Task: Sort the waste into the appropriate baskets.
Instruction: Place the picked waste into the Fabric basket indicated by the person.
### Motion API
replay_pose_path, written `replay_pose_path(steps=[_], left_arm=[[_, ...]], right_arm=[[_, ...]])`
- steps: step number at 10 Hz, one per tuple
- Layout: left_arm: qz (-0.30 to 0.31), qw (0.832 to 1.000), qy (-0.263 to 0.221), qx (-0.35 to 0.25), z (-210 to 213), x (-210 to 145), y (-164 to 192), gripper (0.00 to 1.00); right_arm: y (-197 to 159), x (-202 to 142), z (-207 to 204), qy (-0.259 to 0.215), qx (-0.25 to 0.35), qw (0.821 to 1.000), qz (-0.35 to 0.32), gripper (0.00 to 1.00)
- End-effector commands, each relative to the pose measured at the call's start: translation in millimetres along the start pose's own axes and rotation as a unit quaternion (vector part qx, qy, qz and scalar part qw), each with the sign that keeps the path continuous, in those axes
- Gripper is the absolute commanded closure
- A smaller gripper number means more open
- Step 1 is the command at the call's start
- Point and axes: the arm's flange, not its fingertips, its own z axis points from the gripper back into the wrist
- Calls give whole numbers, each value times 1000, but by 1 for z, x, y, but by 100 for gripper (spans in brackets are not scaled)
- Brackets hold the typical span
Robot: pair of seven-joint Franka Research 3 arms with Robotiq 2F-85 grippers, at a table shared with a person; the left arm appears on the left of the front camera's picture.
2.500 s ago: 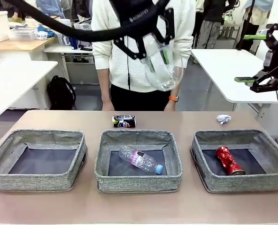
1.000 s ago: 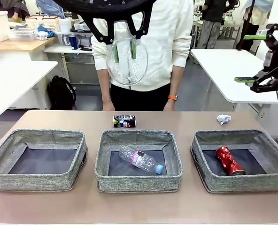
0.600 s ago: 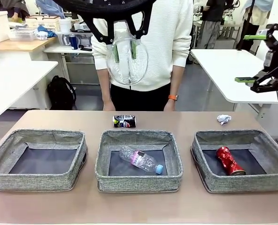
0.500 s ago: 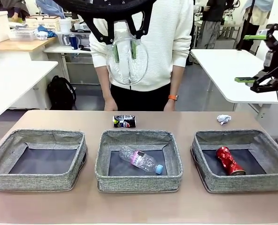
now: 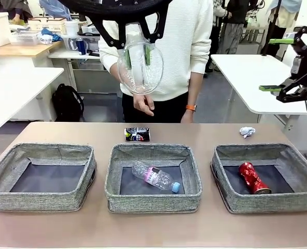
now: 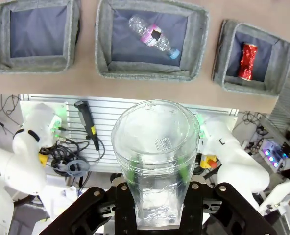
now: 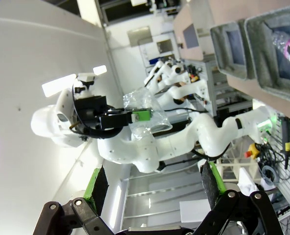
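Clear plastic, the cup (image 5: pixel 140 72) is clamped between the green pads (image 5: pixel 127 59) of the left gripper (image 5: pixel 138 58) at the upper centre of the front view, held high above the table (image 5: pixel 153 228) and in front of a person's white sweater (image 5: pixel 195 46). In the left wrist view the same cup (image 6: pixel 155 161) stands at lower centre between that gripper's (image 6: pixel 157 172) black fingers. The person's hand (image 5: pixel 144 104) hangs just below the cup, open, apart from it.

At the right edge of the front view the right gripper (image 5: pixel 276 64) hangs in the air with its fingers spread wide and nothing between them. Its own wrist view shows the same gap (image 7: pixel 151 188).

Lower in the frame three grey baskets stand in a row on the table. The left basket (image 5: pixel 39 199) holds nothing. The middle basket (image 5: pixel 153 201), directly below the cup, holds the pink-labelled bottle (image 5: pixel 156 177) lying on its side. The right basket (image 5: pixel 267 203) holds the red can (image 5: pixel 253 177). The dark multicoloured can (image 5: pixel 137 134) lies on the table just behind the middle basket. The white paper ball (image 5: pixel 247 132) lies behind the right basket.
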Motion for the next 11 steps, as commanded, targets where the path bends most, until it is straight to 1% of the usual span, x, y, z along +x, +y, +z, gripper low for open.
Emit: replay_pose_path(steps=[1,10,11], left_arm=[[2,1000,-1,-8,2,-3,2,66],[2,1000,-1,-8,2,-3,2,66],[0,1000,0,0,0,0,0,66]], right_arm=[[2,0,0,2,2,1000,5,0],[2,0,0,2,2,1000,5,0],[2,0,0,2,2,1000,5,0]])
